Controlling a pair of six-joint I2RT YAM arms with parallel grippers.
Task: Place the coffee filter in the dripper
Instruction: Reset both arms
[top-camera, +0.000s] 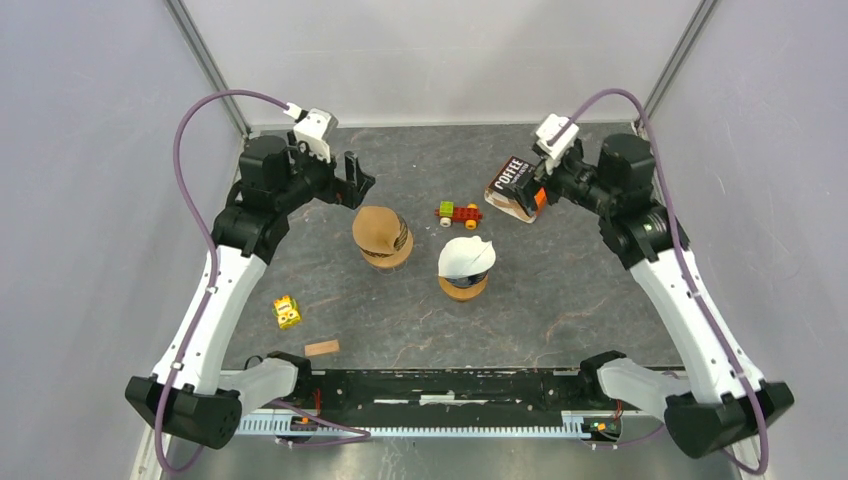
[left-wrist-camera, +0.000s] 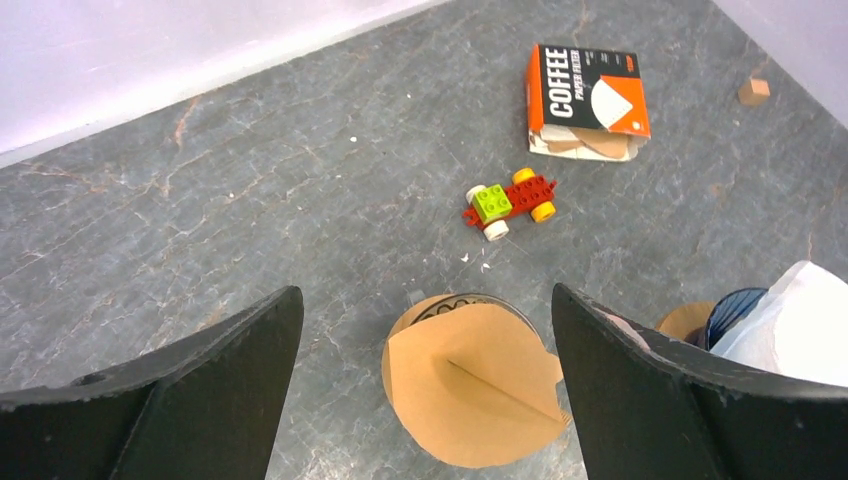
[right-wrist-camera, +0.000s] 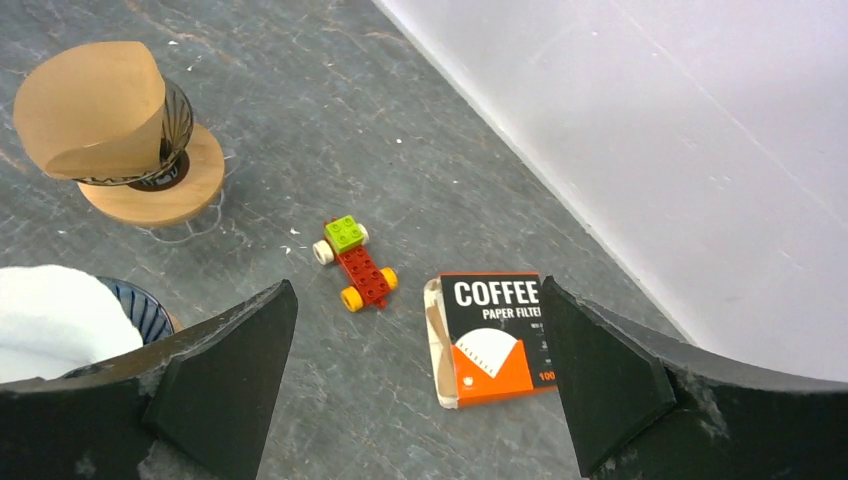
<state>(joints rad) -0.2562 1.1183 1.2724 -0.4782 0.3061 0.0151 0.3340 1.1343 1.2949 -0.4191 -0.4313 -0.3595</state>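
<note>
A brown paper coffee filter (top-camera: 378, 228) sits in a glass dripper (right-wrist-camera: 172, 125) on a round wooden base, left of the table's middle. My left gripper (top-camera: 358, 178) hangs open just behind and above it; in the left wrist view the filter (left-wrist-camera: 475, 385) lies below the gap between the fingers (left-wrist-camera: 425, 292). To its right, a white filter (top-camera: 466, 256) rests in a dark blue dripper (right-wrist-camera: 145, 312). My right gripper (top-camera: 535, 192) is open over the orange-and-black box of coffee filters (right-wrist-camera: 495, 335), holding nothing.
A red toy car of bricks (top-camera: 458, 212) lies between the drippers and the box. A yellow block (top-camera: 287, 312) and a small wooden block (top-camera: 321, 348) lie at the near left. White walls enclose the table on three sides.
</note>
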